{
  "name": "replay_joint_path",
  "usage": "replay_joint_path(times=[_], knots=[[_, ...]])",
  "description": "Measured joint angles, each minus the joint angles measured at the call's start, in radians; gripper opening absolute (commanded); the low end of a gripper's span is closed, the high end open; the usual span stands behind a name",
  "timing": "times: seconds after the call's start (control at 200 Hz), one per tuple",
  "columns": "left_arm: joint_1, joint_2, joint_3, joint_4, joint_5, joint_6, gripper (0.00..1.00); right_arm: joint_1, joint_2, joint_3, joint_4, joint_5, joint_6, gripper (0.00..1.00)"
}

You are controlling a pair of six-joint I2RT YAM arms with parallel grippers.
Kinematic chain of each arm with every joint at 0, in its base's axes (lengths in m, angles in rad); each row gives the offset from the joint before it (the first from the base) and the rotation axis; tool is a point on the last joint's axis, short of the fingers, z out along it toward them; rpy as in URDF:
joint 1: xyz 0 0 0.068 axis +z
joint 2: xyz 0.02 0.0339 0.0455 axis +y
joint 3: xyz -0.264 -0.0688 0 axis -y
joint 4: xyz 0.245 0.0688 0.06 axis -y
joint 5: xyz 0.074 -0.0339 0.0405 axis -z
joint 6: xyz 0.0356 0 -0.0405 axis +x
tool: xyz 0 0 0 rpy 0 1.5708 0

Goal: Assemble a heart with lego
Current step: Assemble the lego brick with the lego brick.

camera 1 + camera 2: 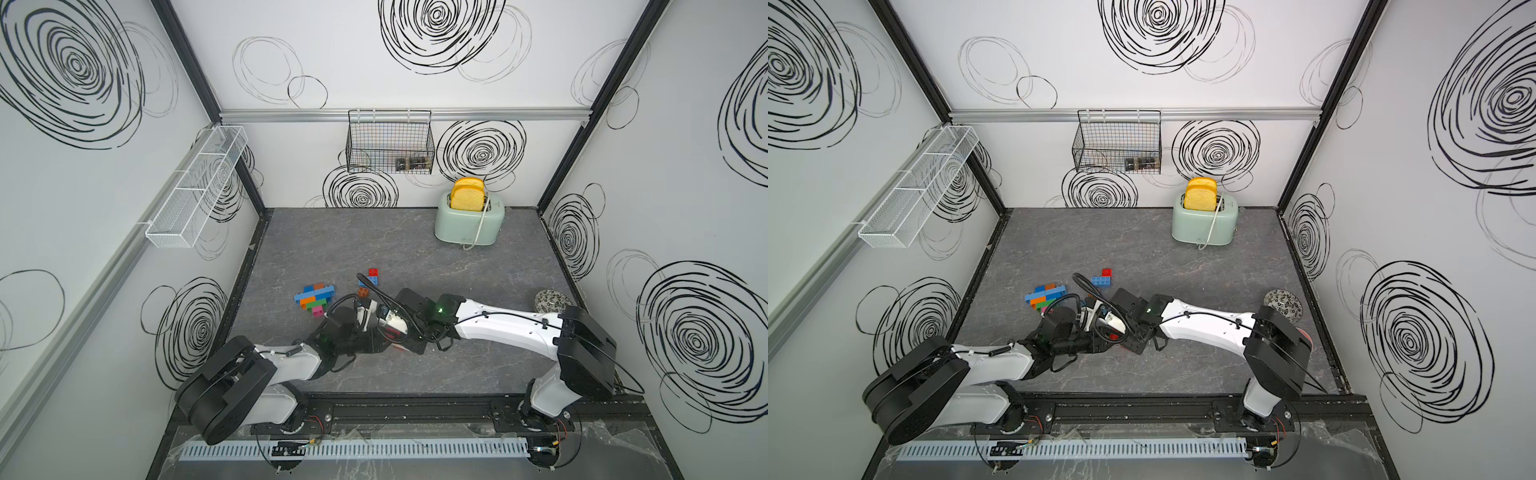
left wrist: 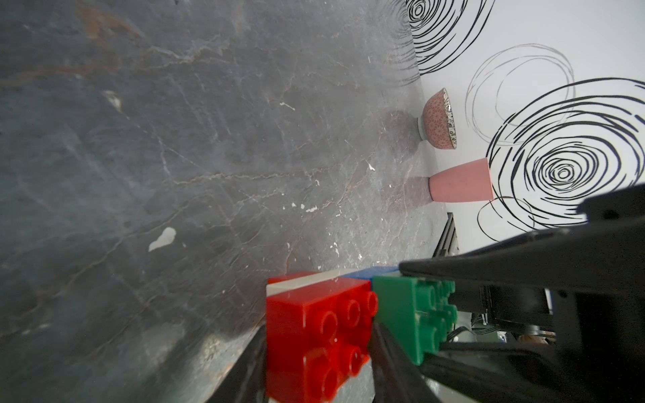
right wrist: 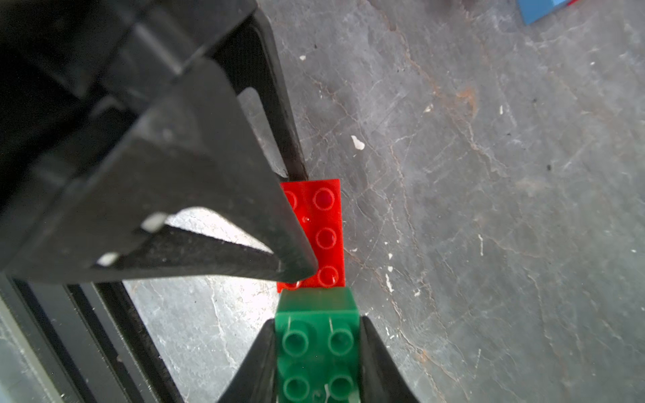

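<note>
**Two bricks brought together over the counter (image 1: 415, 257)**
Left jaws clamped on red brick (image 2: 314, 349), right jaws on green brick (image 3: 316, 335). The bricks appear to touch, near partial heart (image 1: 314, 300). Judged light, rigid and slick: grip the flat side walls and keep the studs clear.

Bright even light; soft shadows; edges warped; wrist-view foregrounds blurred.

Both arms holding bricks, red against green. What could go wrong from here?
1. The green brick seems to butt the end of the red brick rather than seat over its studs; pushing may skew or pop one loose.
2. The left end effector and right end effector are crowded together; they could collide.
</note>
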Motion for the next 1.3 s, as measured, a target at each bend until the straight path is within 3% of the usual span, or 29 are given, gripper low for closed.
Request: replay_joint_path(times=[0.2, 0.766, 1.301], knots=[[0.0, 0.0, -0.002, 0.004, -0.001, 0.0, 0.48, 0.026, 0.0, 0.0, -0.001, 0.049, 0.022, 0.28], [0.0, 0.002, -0.006, 0.014, -0.003, -0.001, 0.48, -0.014, 0.006, 0.011, -0.015, -0.035, -0.025, 0.27], [-0.001, 0.002, -0.005, 0.013, -0.003, -0.001, 0.48, 0.015, -0.007, 0.004, -0.023, 0.01, -0.045, 0.27]])
